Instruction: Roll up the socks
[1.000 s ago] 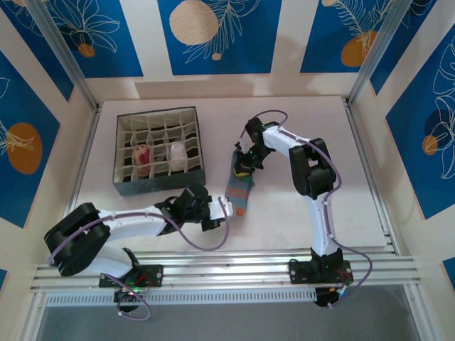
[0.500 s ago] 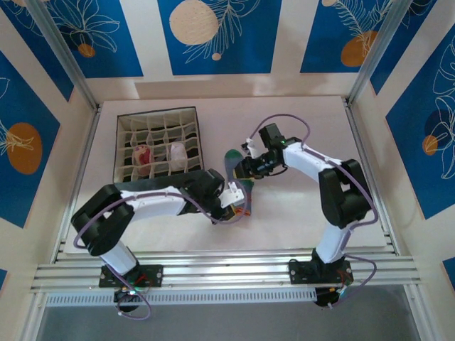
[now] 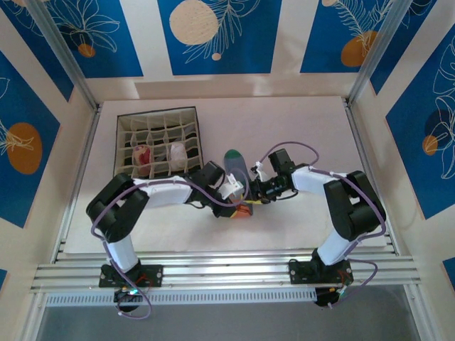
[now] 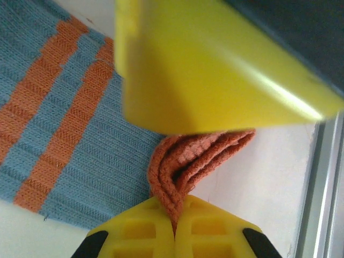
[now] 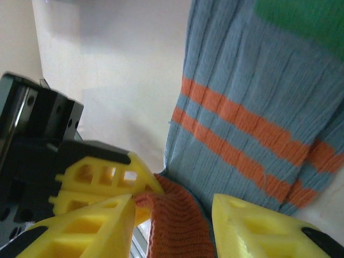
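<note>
Right gripper (image 5: 173, 207) nearer, astride grey-blue sock (image 5: 242, 97) (cuff (image 4: 188, 161) partly hidden)

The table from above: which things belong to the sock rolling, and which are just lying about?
In the job: grey-blue sock; left end effector, shut on its orange cuff; right end effector, open around that cuff.
Just lying about: peach sock; white sock; divider box holding those two; metal rail.

The table (image 3: 306, 128) is lit brightly and evenly from above; only faint, soft shadows are cast beneath the arms (image 3: 167, 192). Above the left gripper (image 4: 174, 220), a yellow finger (image 4: 204, 70) is blurred and streaked with glare, while the sock (image 4: 80, 145) knit beside it is rendered sharp.
</note>
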You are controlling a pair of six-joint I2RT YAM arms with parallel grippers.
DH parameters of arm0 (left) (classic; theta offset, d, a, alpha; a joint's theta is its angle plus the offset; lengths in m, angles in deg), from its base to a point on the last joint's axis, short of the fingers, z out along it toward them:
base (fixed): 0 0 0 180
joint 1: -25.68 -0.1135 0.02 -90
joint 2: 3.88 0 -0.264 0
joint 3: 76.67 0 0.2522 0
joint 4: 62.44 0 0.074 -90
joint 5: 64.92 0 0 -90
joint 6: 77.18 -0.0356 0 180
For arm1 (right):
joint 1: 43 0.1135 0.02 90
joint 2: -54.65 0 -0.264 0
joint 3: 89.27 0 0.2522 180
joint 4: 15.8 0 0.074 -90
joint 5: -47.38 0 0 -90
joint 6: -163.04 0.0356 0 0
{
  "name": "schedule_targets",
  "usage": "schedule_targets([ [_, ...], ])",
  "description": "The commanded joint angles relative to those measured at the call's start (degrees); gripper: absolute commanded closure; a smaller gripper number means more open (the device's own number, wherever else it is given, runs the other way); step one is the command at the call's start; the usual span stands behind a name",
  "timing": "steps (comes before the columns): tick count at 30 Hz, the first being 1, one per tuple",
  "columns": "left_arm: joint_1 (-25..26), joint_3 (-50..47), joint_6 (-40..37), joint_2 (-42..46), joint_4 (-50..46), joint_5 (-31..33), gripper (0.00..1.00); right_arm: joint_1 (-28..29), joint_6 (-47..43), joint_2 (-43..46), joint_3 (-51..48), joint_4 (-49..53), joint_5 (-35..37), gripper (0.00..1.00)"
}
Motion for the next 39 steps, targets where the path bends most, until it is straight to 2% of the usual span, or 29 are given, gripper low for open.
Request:
schedule_targets([
  [1, -1.5, 1.1, 2.7, -1.7, -0.1, -5.2, 1.0, 2.1, 0.5, 3.5, -1.1, -1.7, -2.9, 0.58],
  [6, -2.6, -0.2, 6.0, -2.4, 4.8, -7.9, 1.0, 3.1, 0.8, 5.1, -3.9, -2.2, -0.4, 0.59],
  [10, -3.7, -0.9, 9.4, -3.6, 7.6, -9.7, 1.0, 3.1, 0.4, 5.3, -4.5, -1.1, 1.9, 0.64],
  [15, -4.2, -0.4, 10.0, -4.5, 7.4, -9.2, 1.0, 3.4, 0.6, 4.0, -4.1, 1.1, 5.9, 0.73],
  [23, -5.0, -0.7, 10.5, -5.7, 8.4, -7.9, 1.0, 4.0, -0.2, 2.1, -2.8, 2.8, 7.8, 0.66],
  [27, -5.4, -0.5, 11.0, -5.9, 8.5, -7.5, 1.0, 5.0, -0.5, 1.5, -2.4, 3.4, 9.1, 0.65],
  [29, -5.5, -0.9, 11.2, -5.9, 9.0, -7.3, 1.0, 5.5, -0.5, 1.0, -1.9, 3.9, 10.0, 0.71],
  [32, -5.6, -2.2, 11.2, -5.2, 10.9, -6.5, 1.0, 5.8, 0.1, 0.4, -1.0, 5.1, 12.0, 0.89],
  [34, -5.5, -4.2, 10.8, -3.8, 14.0, -5.6, 0.99, 5.5, 0.9, -0.4, -0.2, 6.7, 14.2, 0.95],
  [39, -5.2, -10.4, 5.4, 2.7, 20.2, -0.8, 0.8, 4.1, 1.6, -4.7, 4.1, 13.5, 17.4, 1.0],
])
